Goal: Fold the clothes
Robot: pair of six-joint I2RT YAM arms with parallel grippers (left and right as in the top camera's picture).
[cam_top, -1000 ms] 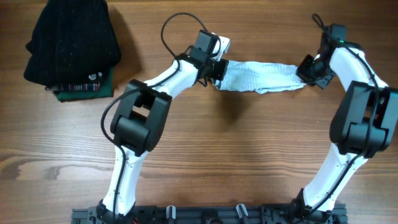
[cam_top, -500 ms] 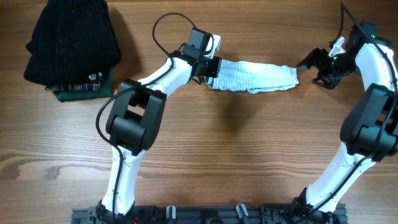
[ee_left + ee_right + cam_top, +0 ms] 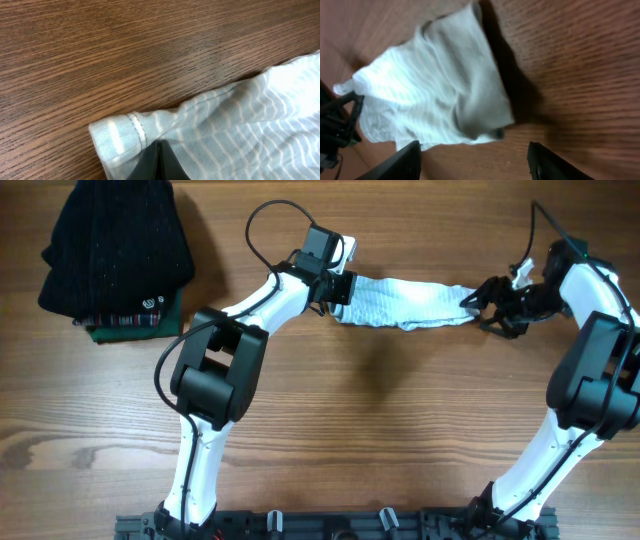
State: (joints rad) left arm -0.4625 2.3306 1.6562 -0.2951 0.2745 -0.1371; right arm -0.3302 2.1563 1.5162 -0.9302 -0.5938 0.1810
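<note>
Since half a second ago, the right gripper has swung back in from the table's right edge toward the cloth it had let go of. The left gripper and the cloth have not shifted.

From overhead, the pale striped garment lies stretched out in the upper middle of the wooden table. Its long axis runs left to right, dipping slightly toward the right. Its left end sits under the left gripper, and its right end points at the right gripper, which is just beside it. A black knit garment lies on a dark green garment in the far left corner, well apart from the arms.

In the left wrist view, the left gripper has its fingers pressed together on the garment just inside a hemmed corner. The striped cloth runs away to the right over the table.

In the right wrist view, the right gripper has its fingers spread wide apart with nothing between them. The garment lies crumpled just ahead of the gap, with its near corner closest to them, and stretches away toward the upper left.
</note>
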